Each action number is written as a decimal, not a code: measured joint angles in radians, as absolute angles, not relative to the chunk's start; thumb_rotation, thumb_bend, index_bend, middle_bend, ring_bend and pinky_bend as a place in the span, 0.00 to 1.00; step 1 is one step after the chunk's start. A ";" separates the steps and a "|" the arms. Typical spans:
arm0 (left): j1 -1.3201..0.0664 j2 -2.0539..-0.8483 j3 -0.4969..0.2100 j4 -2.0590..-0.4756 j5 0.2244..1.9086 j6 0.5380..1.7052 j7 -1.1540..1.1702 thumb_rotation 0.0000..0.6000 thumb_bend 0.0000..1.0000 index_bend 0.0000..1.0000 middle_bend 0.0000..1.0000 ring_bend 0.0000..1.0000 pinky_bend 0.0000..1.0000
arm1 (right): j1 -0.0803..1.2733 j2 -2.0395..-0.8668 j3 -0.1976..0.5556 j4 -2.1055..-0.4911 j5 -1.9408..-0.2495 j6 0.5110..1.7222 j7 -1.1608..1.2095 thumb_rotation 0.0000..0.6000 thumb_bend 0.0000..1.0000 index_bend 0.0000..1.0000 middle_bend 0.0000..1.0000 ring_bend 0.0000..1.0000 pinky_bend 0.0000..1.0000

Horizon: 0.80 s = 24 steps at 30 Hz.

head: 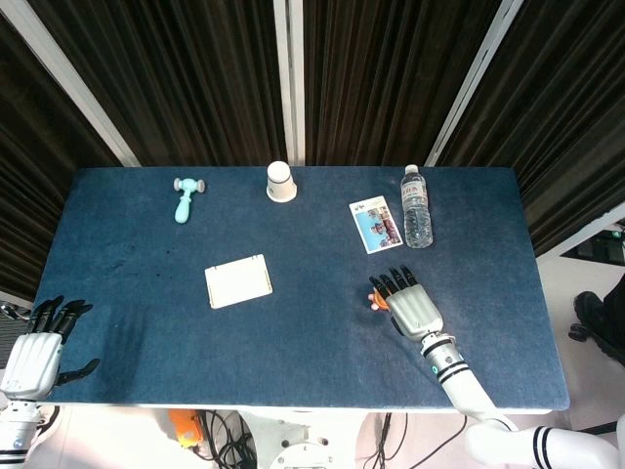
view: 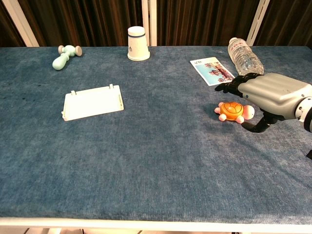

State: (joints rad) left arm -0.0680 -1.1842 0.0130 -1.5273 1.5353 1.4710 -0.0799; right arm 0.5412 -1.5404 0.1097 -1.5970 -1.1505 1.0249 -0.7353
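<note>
The right hand (view: 270, 95) hovers over the turtle (view: 231, 110), fingers spread and holding nothing; in the chest view the fingers (view: 229, 87) reach past the far side of the toy while the thumb (view: 256, 126) curls low just to its right, and I cannot tell whether any part touches it. The turtle sits on the table (view: 161, 165), on its right half, nearer the front edge than the card (view: 213, 70), which lies beyond it, with the bottle (view: 244, 59) lying just right of the card. Well left of the turtle are the tray (view: 92, 102), the cup (view: 138, 43) at the far edge, and the hammer (view: 65, 55) at the far left. The turtle looks like a small, light, hard plastic toy with a smooth domed shell, likely to slip or skid on the cloth if nudged; a pinch across the shell's two sides, thumb against fingers, seems the surest hold. The left hand (head: 33, 352) is at the table's front left corner, far from the turtle, fingers apart and empty.
</note>
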 measured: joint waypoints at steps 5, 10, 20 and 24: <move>-0.069 -1.185 0.012 -1.525 1.535 1.469 -0.082 1.00 0.14 0.19 0.14 0.00 0.04 | 0.544 -1.575 0.105 -1.564 -1.149 1.050 -0.733 1.00 0.33 0.19 0.23 0.00 0.00; -0.068 -1.184 0.012 -1.522 1.532 1.468 -0.086 1.00 0.14 0.19 0.14 0.00 0.04 | 0.553 -1.603 0.095 -1.535 -1.146 1.059 -0.740 1.00 0.33 0.29 0.32 0.00 0.00; -0.066 -1.186 0.013 -1.512 1.533 1.468 -0.097 1.00 0.15 0.19 0.14 0.00 0.04 | 0.548 -1.659 0.072 -1.442 -1.243 1.134 -0.713 1.00 0.41 0.91 0.78 0.26 0.00; -0.065 -1.185 0.013 -1.512 1.534 1.469 -0.098 1.00 0.14 0.19 0.14 0.00 0.04 | 0.539 -1.694 0.052 -1.362 -1.325 1.176 -0.647 1.00 0.43 1.00 0.88 0.35 0.00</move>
State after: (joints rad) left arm -0.0655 -1.1854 0.0131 -1.5119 1.5337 1.4689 -0.0979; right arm 0.5390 -1.6941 0.0520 -1.3620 -1.3246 1.1758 -0.6468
